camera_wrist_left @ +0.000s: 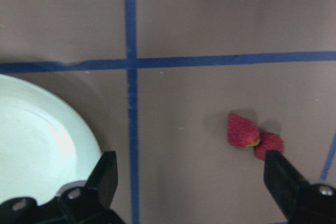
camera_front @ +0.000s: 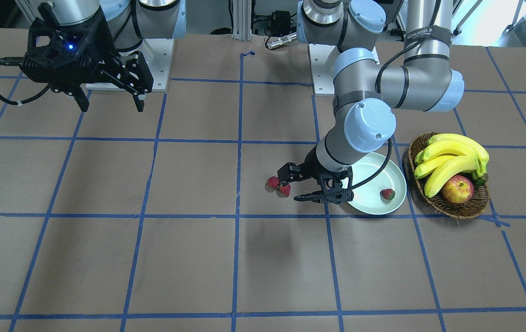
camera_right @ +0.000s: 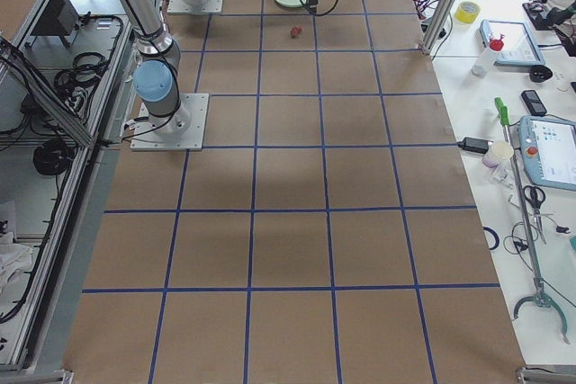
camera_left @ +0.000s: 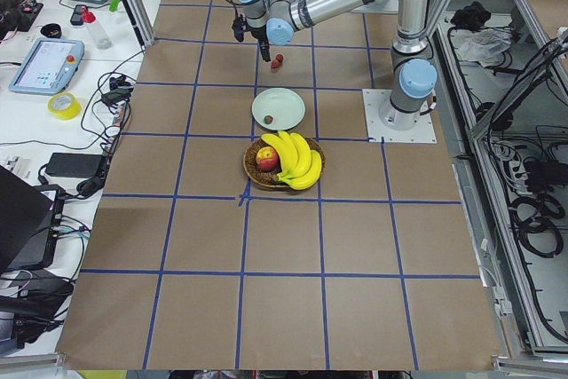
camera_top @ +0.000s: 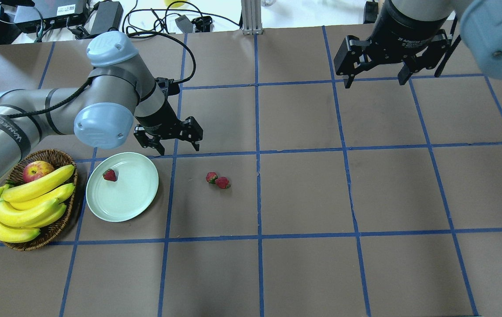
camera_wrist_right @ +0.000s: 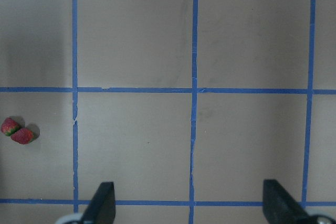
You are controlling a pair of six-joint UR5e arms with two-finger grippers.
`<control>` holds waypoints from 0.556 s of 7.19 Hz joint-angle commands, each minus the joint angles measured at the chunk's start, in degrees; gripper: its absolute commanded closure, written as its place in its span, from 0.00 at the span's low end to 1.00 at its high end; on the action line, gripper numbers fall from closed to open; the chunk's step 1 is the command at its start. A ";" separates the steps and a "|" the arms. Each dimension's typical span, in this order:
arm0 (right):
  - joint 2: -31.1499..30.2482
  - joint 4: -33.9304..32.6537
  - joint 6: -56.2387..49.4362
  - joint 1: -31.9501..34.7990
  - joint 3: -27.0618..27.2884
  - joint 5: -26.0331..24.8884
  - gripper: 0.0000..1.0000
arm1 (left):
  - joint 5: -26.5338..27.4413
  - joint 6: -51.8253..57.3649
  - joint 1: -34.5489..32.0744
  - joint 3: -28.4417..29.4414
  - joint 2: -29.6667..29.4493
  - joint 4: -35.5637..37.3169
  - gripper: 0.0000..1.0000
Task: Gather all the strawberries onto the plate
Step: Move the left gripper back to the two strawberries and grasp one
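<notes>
One strawberry [camera_top: 109, 175] lies inside the pale green plate [camera_top: 127, 200], near its rim [camera_front: 387, 194]. Two more strawberries [camera_top: 211, 177] [camera_top: 223, 182] touch each other on the brown table, to the right of the plate. My left gripper [camera_top: 179, 149] hangs open and holds nothing, just behind the gap between plate and pair. In the left wrist view the pair [camera_wrist_left: 242, 131] [camera_wrist_left: 269, 145] sits close to the right finger [camera_wrist_left: 283, 179], with the plate [camera_wrist_left: 31, 150] at the left. My right gripper [camera_top: 375, 80] is open and holds nothing, high up at the far right.
A brown wicker basket [camera_top: 53, 156] with bananas [camera_top: 26, 202] and a red-yellow apple [camera_top: 37, 171] stands just left of the plate. The left arm's wrist [camera_top: 103, 125] hangs over the plate's back edge. Blue tape lines grid the table.
</notes>
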 commanded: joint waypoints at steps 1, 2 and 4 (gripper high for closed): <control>0.00 0.00 -0.01 0.00 0.00 0.00 0.00 | -0.85 -11.49 -1.09 -2.17 -1.12 3.95 0.00; 0.00 0.00 -0.01 0.00 0.00 0.00 0.00 | -0.77 -11.67 -1.09 -5.84 -1.99 10.34 0.04; 0.00 0.00 -0.01 0.00 0.00 0.00 0.00 | -1.20 -17.80 -1.09 -8.60 -3.05 12.25 0.00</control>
